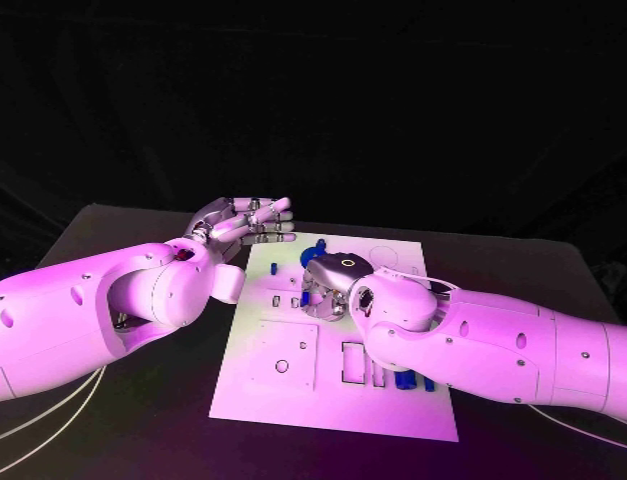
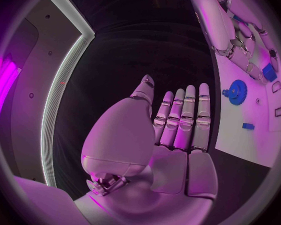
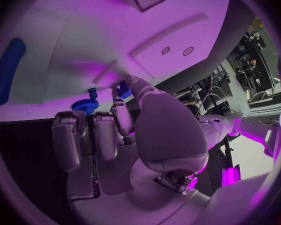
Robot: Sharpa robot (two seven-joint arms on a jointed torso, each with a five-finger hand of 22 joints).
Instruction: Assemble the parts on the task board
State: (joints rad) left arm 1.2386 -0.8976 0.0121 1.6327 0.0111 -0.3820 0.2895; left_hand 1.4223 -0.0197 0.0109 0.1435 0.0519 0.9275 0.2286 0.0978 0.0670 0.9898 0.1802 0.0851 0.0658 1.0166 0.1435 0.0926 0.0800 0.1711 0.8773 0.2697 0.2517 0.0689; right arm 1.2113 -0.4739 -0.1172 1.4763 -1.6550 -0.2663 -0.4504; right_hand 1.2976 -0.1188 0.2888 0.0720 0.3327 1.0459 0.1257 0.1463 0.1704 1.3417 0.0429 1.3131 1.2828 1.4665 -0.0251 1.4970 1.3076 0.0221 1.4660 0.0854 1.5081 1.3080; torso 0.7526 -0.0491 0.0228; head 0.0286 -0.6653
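Note:
The white task board (image 1: 277, 395) lies in the middle of the black table. My right hand (image 1: 331, 285) is low over the board's middle and pinches a small blue part (image 3: 123, 89) between thumb and a finger; the same part (image 2: 270, 73) shows at its fingertips in the left wrist view. A blue gear (image 2: 237, 91) stands on the board just beside those fingers, also visible as the gear (image 3: 85, 105). My left hand (image 1: 241, 222) hovers by the board's far left corner, fingers straight and together, palm empty.
Two blue parts (image 1: 400, 379) lie beside slots toward the board's near right. A small blue piece (image 2: 248, 126) sits alone on the board. A long blue part (image 3: 8, 70) lies further off. Black table surrounds the board on all sides.

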